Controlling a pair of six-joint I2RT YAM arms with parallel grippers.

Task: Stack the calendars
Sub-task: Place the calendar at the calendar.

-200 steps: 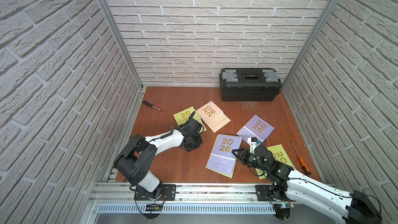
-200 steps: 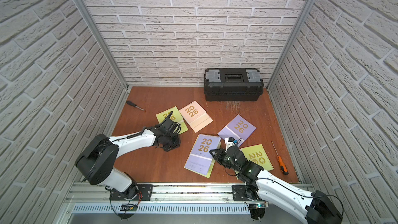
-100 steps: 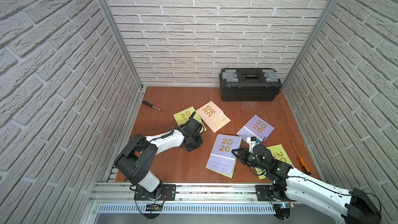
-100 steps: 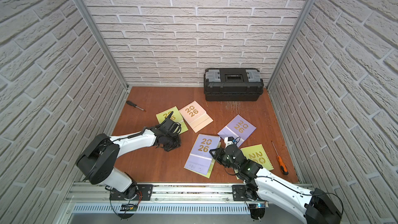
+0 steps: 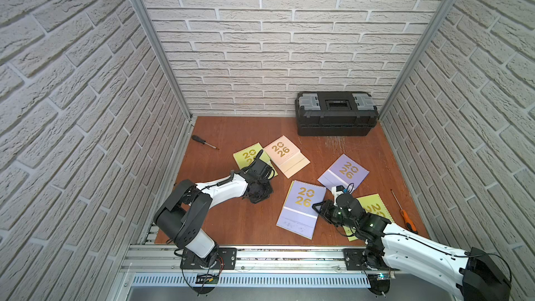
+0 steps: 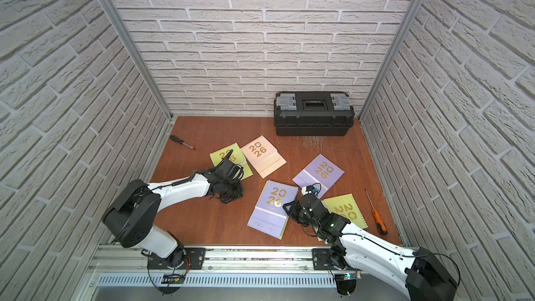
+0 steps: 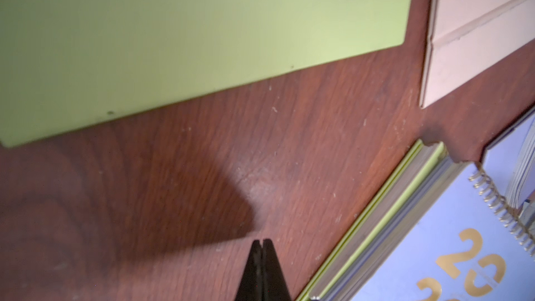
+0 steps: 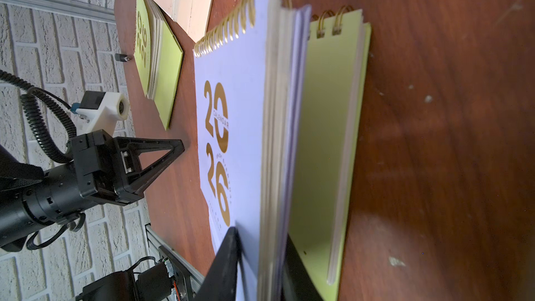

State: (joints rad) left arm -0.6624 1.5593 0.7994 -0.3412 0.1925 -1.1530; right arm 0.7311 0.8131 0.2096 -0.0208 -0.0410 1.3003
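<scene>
Right arm and lavender calendar shifted slightly since a second ago, right gripper (image 8: 260,236) astride flat lavender spiral-bound 2026 calendar (image 8: 246,111), pinch or slack unclear, left gripper (image 7: 262,244) pressed together

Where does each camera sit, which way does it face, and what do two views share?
Top views: high above the front rail, facing down toward the back wall, onto the table and the black toolbox; both arms show.
Left wrist: low over the table, facing a lime green calendar; only the shut left gripper shows.
Right wrist: near table level, facing along the stacked lavender calendar, straddled by the right gripper; the left gripper shows.
Shared: both wrist views show that lavender calendar on a second lime green calendar.
</scene>
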